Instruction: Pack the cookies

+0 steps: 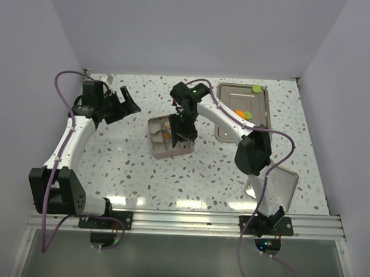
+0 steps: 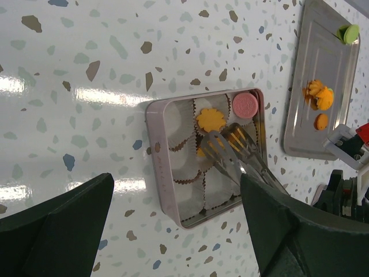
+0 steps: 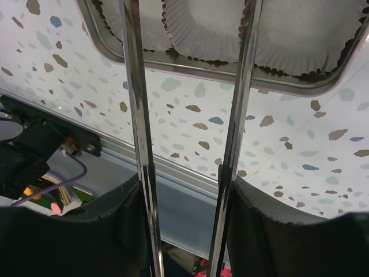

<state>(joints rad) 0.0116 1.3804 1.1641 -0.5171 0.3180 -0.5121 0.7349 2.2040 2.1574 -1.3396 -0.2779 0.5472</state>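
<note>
A: The right gripper (image 1: 180,133) has its fingers (image 3: 86,242) pressed against a pair of metal tongs (image 2: 239,153), one tong arm against each pad, and the two arms stand apart, roughly half open. I can't tell if anything sits between the tong tips.

B: And the other arm?

A: The left gripper (image 1: 126,106) has its jaws spread wide and empty, up at ten o'clock on the speckled table (image 1: 123,167), well apart from everything.

B: Where are the cookies?

A: Split between two places. The pink tin (image 2: 154,156) near the table's centre is lined with white paper cups (image 2: 190,187). A pink cookie (image 2: 245,105) sits in its corner cup, an orange flower-shaped cookie (image 2: 211,119) in the cup beside it, and more orange shows under the tong tips, which reach into the tin.

B: The rest?

A: On the metal tray (image 2: 311,92) at two o'clock from the tin: a green cookie (image 2: 350,33) at its far edge, a cluster of orange cookies (image 2: 320,96) mid-tray, and a smaller orange one (image 2: 321,122) just beside them. In the top view another green one (image 1: 248,115) lies near the cluster.
</note>
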